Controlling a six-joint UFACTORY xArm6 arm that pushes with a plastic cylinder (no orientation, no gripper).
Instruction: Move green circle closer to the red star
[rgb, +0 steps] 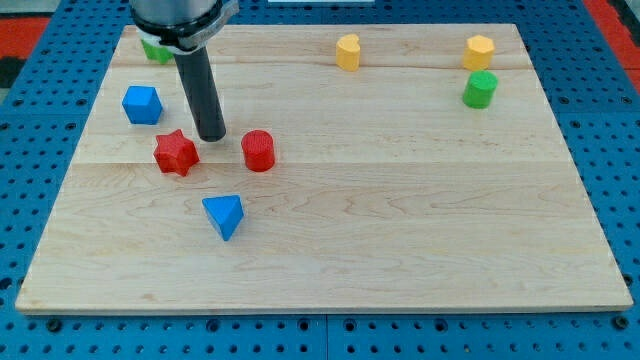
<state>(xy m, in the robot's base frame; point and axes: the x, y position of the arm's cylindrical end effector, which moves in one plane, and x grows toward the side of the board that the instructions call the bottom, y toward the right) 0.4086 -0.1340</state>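
The green circle block stands near the view's top right of the wooden board. The red star lies at the view's left, far from the green circle. My tip rests on the board just right of and slightly above the red star, between it and a red cylinder. The tip touches neither block that I can tell. The tip is far left of the green circle.
A blue cube sits left of the rod. A blue triangle lies below the red star. A yellow block and a yellow hexagon sit at the top. Another green block is partly hidden behind the arm.
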